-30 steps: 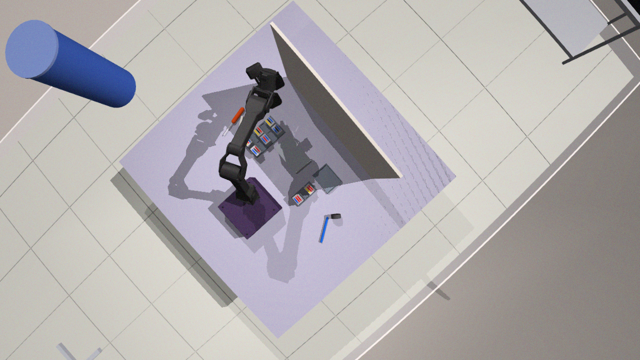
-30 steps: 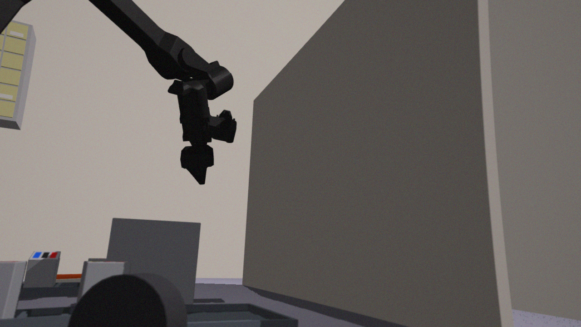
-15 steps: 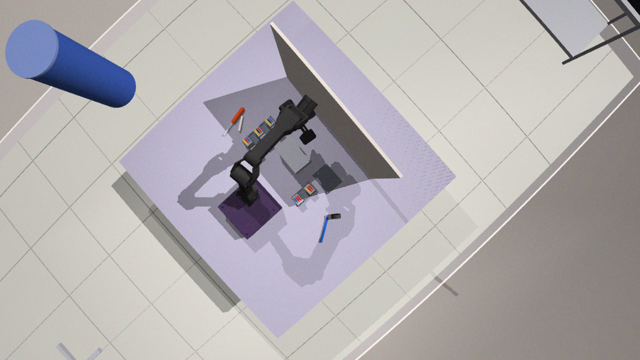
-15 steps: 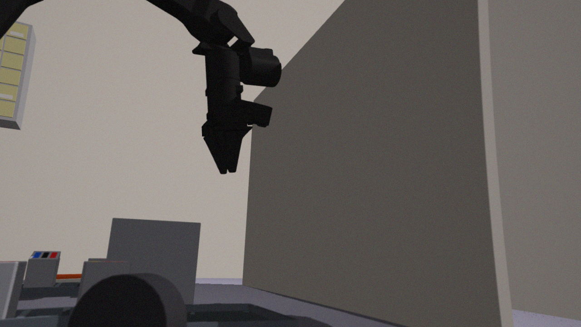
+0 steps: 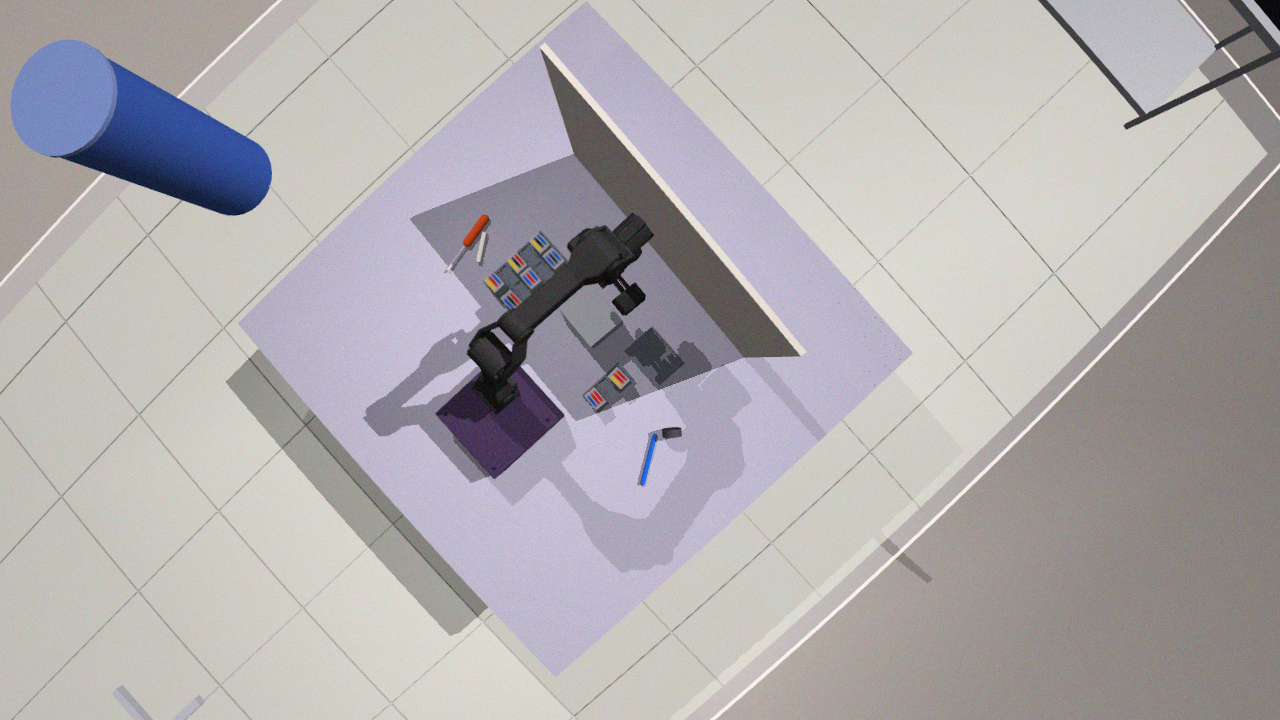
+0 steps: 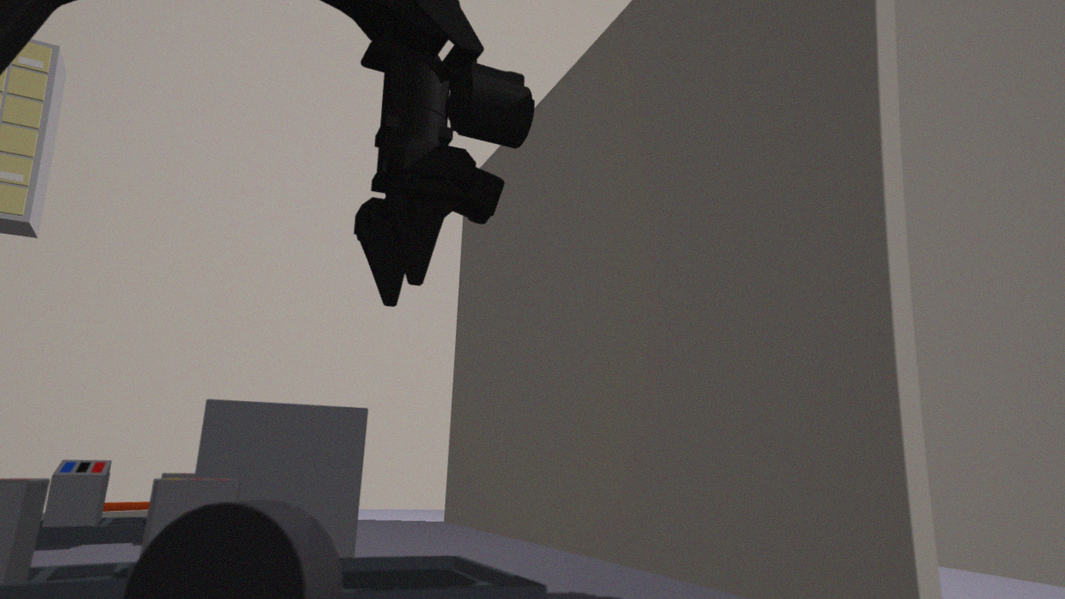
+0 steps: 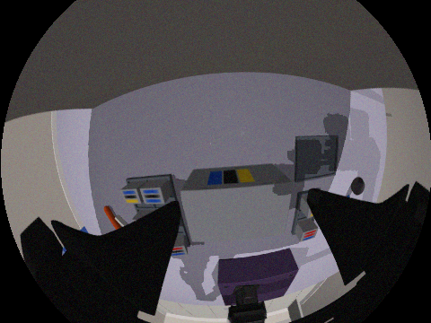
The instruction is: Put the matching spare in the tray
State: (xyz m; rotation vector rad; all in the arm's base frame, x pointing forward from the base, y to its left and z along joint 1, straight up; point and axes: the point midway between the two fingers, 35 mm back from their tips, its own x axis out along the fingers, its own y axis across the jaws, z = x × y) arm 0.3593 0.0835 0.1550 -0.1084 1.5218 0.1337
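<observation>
My gripper [image 5: 608, 268] [image 6: 403, 294] [image 7: 248, 204] is open and empty, high above the table between the mounted unit and the wall panel. The mounted unit [image 5: 592, 317] [image 6: 283, 462] [image 7: 235, 220] is a large grey box. Its back shows blue, black and yellow patches, left to right in the wrist view. Small grey spares stand in a large rack at one side; one spare [image 5: 539, 241] [image 7: 131, 196] has blue, black and yellow stripes, and its neighbour [image 5: 553, 259] [image 7: 153, 196] has blue, black, blue. The dark tray [image 5: 651, 344] [image 7: 295, 157] is empty.
A small rack beside the tray holds two spares, one [image 5: 595, 397] [image 7: 307, 230] with red and blue stripes. A tall panel [image 5: 671, 197] [image 6: 670, 298] stands behind the unit. An orange screwdriver [image 5: 476, 231] lies by the large rack, a blue-handled hammer [image 5: 648, 461] beyond the small rack.
</observation>
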